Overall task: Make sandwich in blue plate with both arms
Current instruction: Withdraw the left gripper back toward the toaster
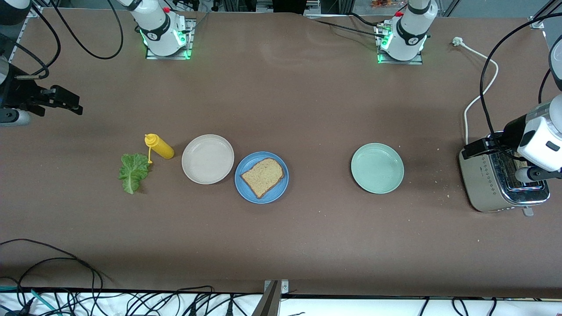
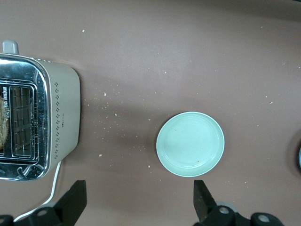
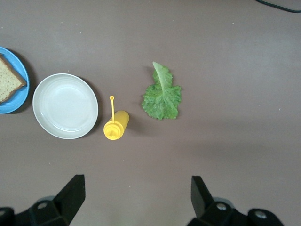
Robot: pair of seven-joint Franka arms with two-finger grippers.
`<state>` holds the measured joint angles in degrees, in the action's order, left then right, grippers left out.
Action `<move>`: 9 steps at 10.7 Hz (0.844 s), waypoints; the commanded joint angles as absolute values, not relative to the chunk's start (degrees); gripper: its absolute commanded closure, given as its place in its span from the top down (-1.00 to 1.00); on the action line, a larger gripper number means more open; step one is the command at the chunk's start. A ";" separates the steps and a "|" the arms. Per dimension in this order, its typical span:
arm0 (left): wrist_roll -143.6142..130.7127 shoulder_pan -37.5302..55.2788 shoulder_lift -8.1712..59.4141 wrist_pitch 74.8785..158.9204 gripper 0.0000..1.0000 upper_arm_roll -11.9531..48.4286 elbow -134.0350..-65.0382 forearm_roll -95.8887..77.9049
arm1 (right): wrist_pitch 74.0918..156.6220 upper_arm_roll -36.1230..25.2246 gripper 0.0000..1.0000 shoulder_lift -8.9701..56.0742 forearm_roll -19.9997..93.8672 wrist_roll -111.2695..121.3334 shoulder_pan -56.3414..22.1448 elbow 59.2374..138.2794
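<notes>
The blue plate point(image 1: 275, 195) sits mid-table with one slice of brown toast point(image 1: 262, 176) on it; plate point(image 3: 14, 104) and toast point(image 3: 9, 80) also show in the right wrist view. The lettuce leaf point(image 1: 134, 171) lies flat on the table toward the right arm's end, also seen in the right wrist view point(image 3: 162, 96). A second toast slice point(image 2: 3, 127) stands in the toaster's slot. My left gripper point(image 1: 473, 149) is open and empty over the toaster's edge point(image 2: 139, 195). My right gripper point(image 1: 75, 106) is open and empty, high over the table's end point(image 3: 137, 188).
A beige plate point(image 1: 207, 159) and a yellow squeeze bottle point(image 1: 160, 147) lie between the lettuce and the blue plate. A mint-green plate point(image 1: 377, 168) sits toward the left arm's end. The steel toaster point(image 1: 487, 180) stands at that end with its white cord point(image 1: 480, 87).
</notes>
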<state>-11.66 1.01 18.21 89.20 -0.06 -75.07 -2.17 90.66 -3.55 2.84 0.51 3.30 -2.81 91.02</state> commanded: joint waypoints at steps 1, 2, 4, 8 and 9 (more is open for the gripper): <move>-10.20 0.79 17.23 87.81 1.00 0.26 -75.32 -0.44 | 91.14 -3.43 1.00 2.72 1.32 3.16 -2.20 91.23; -10.02 0.70 16.79 86.32 1.00 0.18 -75.24 -0.44 | 91.14 -3.43 1.00 2.72 1.32 3.08 -2.20 91.23; -10.02 0.70 16.79 86.22 1.00 0.18 -75.23 -0.44 | 91.14 -3.43 1.00 3.16 1.06 3.25 -2.20 91.23; -10.37 0.26 16.96 86.31 1.00 0.09 -75.06 -0.44 | 90.97 -3.52 1.00 7.28 0.53 3.78 -1.06 91.23; -10.37 0.26 17.05 86.31 1.00 0.09 -75.06 -0.44 | 91.05 -3.52 1.00 8.69 0.44 3.95 -0.88 91.32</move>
<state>-11.63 0.53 17.64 87.11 -0.16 -75.04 -2.16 90.81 -3.74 5.60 0.47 3.31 -1.91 91.39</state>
